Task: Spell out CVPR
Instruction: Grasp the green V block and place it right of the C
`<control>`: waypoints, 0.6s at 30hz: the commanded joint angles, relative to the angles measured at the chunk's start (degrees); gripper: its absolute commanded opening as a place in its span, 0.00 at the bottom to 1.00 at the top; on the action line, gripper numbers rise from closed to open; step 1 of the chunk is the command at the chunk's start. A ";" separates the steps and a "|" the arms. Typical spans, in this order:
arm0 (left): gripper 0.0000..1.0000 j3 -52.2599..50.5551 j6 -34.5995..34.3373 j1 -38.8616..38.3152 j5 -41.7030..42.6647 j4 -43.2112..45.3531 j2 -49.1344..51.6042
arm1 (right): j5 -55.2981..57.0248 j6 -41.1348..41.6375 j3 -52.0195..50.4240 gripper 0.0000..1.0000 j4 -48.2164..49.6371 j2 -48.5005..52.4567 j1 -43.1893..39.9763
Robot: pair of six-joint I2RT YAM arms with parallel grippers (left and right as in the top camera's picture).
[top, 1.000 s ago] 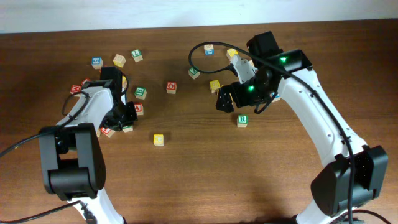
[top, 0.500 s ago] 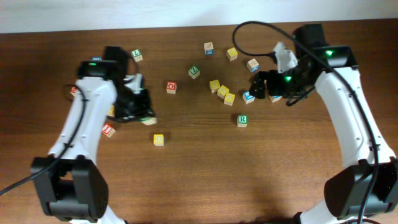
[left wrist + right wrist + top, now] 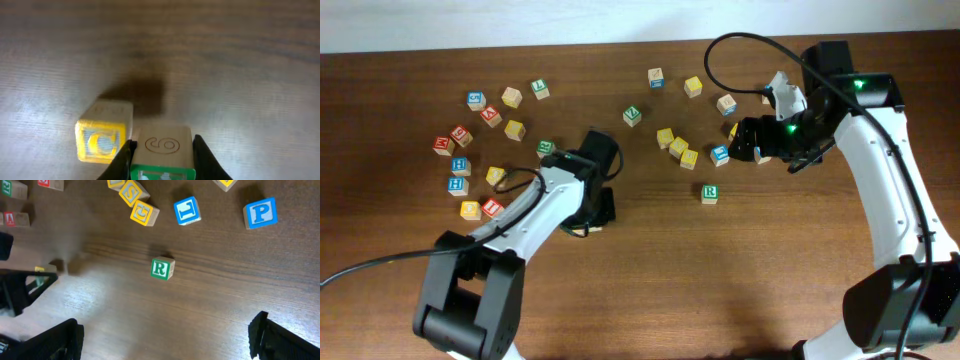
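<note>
My left gripper (image 3: 163, 142) is shut on a green-faced block (image 3: 161, 152) whose wooden top side has a 6 engraved on it. It holds the block low, right beside the yellow C block (image 3: 101, 140) on the table. In the overhead view the left gripper (image 3: 592, 207) is at the table's middle left and covers both blocks. My right gripper (image 3: 165, 335) is open and empty, and in the overhead view (image 3: 748, 140) it hovers at the right. Below it lie the green R block (image 3: 162, 268), which also shows in the overhead view (image 3: 710, 192), and the blue P block (image 3: 260, 213).
Several lettered blocks lie in a cluster at the far left (image 3: 470, 150). Three yellow blocks (image 3: 678, 148) and a blue block (image 3: 719, 155) lie near the centre. More blocks (image 3: 655, 77) lie at the back. A black cable (image 3: 740, 45) loops above the right arm.
My left gripper has moved from the left cluster toward the centre with the green block, down beside the yellow C block. The right arm swung right, then stayed there.
</note>
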 commanded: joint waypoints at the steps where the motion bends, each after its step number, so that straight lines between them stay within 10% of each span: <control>1: 0.14 -3.21 -0.42 -0.33 -1.81 3.78 0.20 | 0.50 0.15 1.07 0.98 0.04 -1.46 -0.09; 18: 0.19 -5.40 2.23 -1.68 -1.84 6.05 0.20 | 0.50 0.15 1.07 0.98 -0.04 -1.46 -0.09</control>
